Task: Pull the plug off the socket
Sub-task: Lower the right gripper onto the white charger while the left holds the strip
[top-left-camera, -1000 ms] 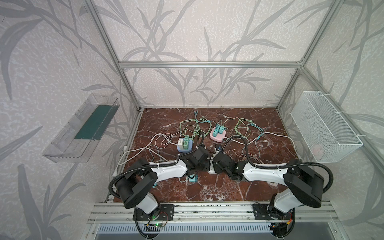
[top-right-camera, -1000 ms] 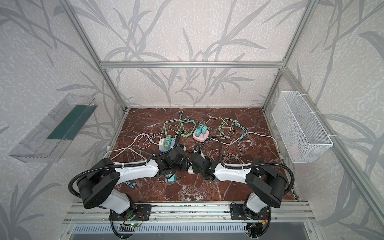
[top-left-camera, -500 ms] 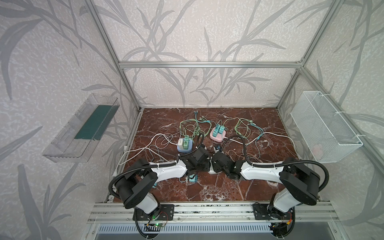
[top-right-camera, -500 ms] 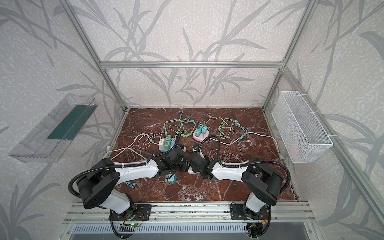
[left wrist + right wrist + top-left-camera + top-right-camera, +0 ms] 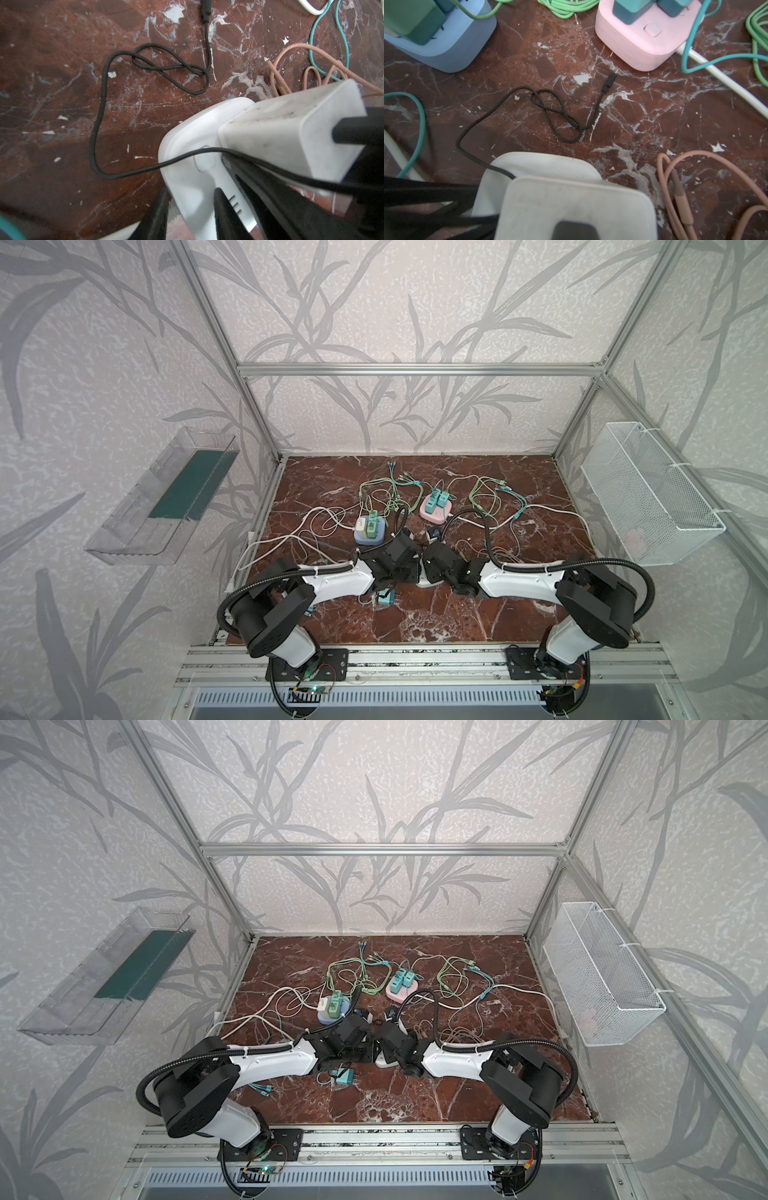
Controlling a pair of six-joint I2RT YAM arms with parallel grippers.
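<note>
Both top views: white rounded plastic socket block (image 5: 428, 580) sits between my left gripper (image 5: 405, 562) and right gripper (image 5: 434, 560), mostly hidden.
Left wrist: left fingers (image 5: 226, 214) pinch the socket base.
Right wrist: white boxy plastic plug (image 5: 577, 207) is seated right under the right gripper; can't tell if it's clamped. Likely light, rigid, slick: grip the flat sides.

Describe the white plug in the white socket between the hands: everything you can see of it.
The white plug is a blocky, rounded-edged charger of matte plastic, scuffed and grimy. Its base meets the white socket with no prongs showing, so it looks seated. A black finger of the right hand lies on its outer end; whether it is clamped is unclear. A thin black cable runs along its side. It is mid-width, towards the front of the marble table.
</note>
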